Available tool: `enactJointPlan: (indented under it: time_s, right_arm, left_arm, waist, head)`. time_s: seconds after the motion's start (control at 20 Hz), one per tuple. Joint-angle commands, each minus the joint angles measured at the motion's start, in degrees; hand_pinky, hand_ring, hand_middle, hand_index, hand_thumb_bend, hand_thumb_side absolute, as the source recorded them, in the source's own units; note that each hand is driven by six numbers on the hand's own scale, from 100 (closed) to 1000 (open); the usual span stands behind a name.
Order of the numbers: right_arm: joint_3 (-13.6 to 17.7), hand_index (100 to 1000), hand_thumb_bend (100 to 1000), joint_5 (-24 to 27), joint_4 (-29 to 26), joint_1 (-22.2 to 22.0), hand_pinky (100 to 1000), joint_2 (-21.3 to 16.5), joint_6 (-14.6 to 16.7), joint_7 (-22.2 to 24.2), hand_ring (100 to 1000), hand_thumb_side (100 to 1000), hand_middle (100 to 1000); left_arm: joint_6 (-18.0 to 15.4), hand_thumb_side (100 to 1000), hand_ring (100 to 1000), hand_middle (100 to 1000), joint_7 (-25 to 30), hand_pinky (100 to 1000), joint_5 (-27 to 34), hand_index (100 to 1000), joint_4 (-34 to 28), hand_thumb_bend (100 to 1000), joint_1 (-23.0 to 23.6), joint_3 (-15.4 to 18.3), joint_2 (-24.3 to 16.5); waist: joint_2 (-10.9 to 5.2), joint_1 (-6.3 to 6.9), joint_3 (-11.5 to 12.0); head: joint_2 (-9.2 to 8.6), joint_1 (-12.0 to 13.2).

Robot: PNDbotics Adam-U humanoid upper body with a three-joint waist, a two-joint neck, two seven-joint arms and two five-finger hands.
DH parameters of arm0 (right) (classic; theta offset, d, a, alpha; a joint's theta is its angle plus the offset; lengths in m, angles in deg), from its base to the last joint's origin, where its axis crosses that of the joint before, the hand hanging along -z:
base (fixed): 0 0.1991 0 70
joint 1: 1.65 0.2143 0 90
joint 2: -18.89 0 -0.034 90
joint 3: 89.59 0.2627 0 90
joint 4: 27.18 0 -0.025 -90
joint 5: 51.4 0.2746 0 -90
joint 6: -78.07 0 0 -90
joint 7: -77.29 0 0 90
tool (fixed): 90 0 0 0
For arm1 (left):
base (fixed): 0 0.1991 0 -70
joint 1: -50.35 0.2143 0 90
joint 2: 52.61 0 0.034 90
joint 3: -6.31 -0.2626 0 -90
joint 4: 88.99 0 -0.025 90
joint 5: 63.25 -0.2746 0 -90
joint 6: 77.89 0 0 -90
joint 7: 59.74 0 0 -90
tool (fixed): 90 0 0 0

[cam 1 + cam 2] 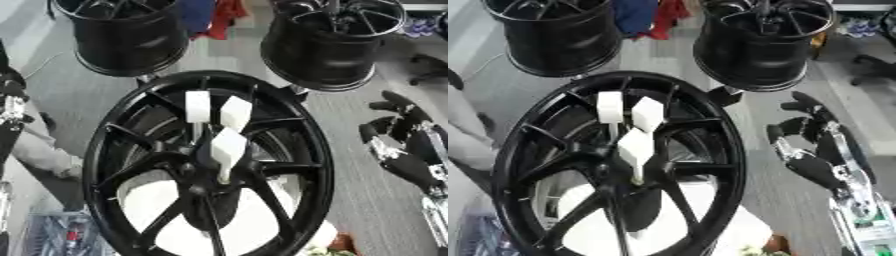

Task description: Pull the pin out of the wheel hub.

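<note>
A large black spoked wheel hub (320,165) fills the middle of both views, tilted toward me. Three white pins with blocky heads stand in its centre: one upright (198,106), one beside it (235,113), and one lower and nearer (228,147). My right hand (811,167) hangs to the right of the rim, apart from it, fingers relaxed and holding nothing. At the left edge only a black and silver strip of my left hand (10,102) shows, away from the pins.
Two more black wheels stand behind, one at the back left (131,35) and one at the back right (328,42). Red and blue cloth (214,15) lies between them. A white surface (157,200) shows through the spokes.
</note>
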Motion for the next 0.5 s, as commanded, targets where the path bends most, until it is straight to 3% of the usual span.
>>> enactJointPlan:
  time_s: [0.05, 0.5]
  right_arm:
    - [0.3, 915, 321, 0.2, -0.7, 0.6, 639, -0.6, 0.1, 0.1, 625, 257, 761]
    - [0.2, 915, 318, 0.3, -0.8, 0.6, 639, -0.6, 0.1, 0.2, 625, 256, 761]
  left_arm:
    - [0.0, 584, 649, 631, -0.3, 461, 0.4, 775, -0.9, 223, -0.4, -0.3, 0.0]
    - [0.2, 594, 649, 633, 0.6, 462, 0.0, 776, -1.0, 219, -0.6, -0.8, 0.8]
  waist:
    - [-0.57, 0.02, 0.1]
    - [-0.67, 0.04, 0.1]
  head:
    - [0.27, -0.3]
    - [0.27, -0.3]
